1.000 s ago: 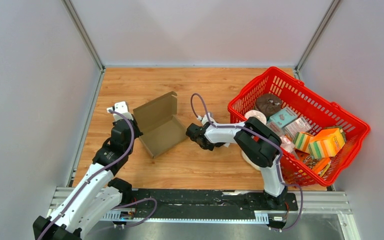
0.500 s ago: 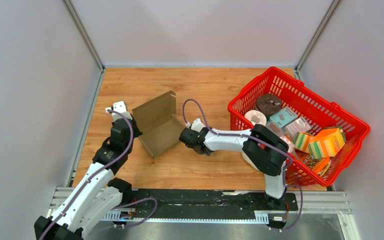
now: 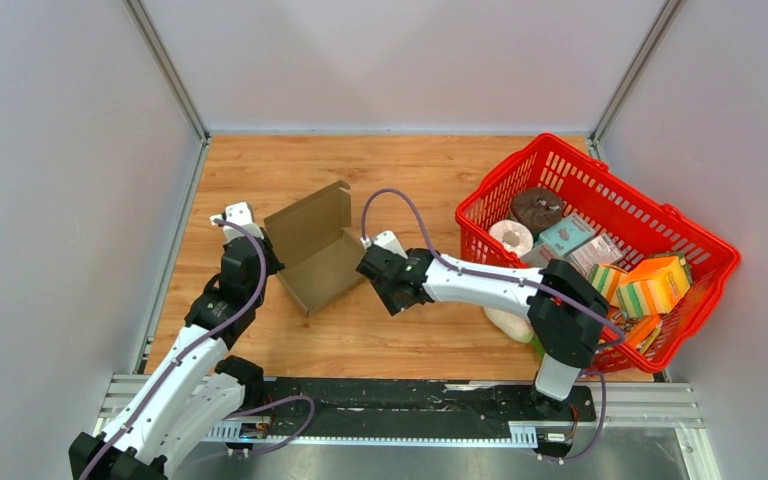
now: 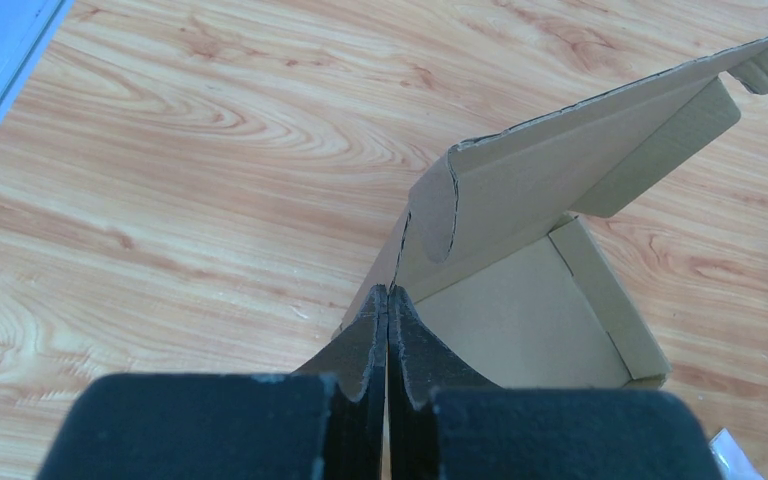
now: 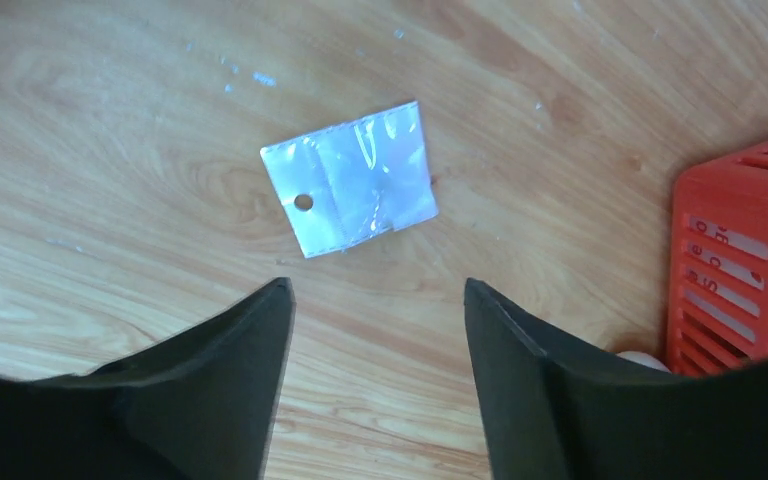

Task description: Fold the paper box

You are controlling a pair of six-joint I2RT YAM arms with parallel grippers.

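**Top view.** The paper box [image 3: 322, 255] lies open on the table [image 3: 420, 170], with its tray down and its lid flap raised on the far side. The left gripper [image 3: 270, 258] is at the tray's left corner. The right gripper [image 3: 370, 268] is just beside the tray's right edge; we cannot tell whether it touches. The red basket [image 3: 600, 165] stands well apart, to the right of the right jaws.

**Left wrist view.** The left fingers [image 4: 365, 345] are clenched on the thin side wall of the paper box [image 4: 520, 320]. The tray lies ahead and to the right of the jaws. The lid [image 4: 580, 130] rises beyond it, tilted, with a curled end tab. The wood to the left of the jaws is bare.

**Right wrist view.** The right gripper [image 5: 375, 330] is released, its jaws wide apart with nothing between them. A white packet [image 5: 350, 180] lies flat just ahead of the jaws. A corner of the basket [image 5: 740, 250] shows to their right. The box is out of this view.

**Step in hand.** We judge that the tray is formed and the lid is not yet closed, with the left jaws acting as the anchor. The next move calls for the right jaws to go down to the white packet and close on it. The lid's tuck flap must clear the tray's front wall. We judge there is ample open wood ahead of the box. The packet and the basket limit room around the right jaws.
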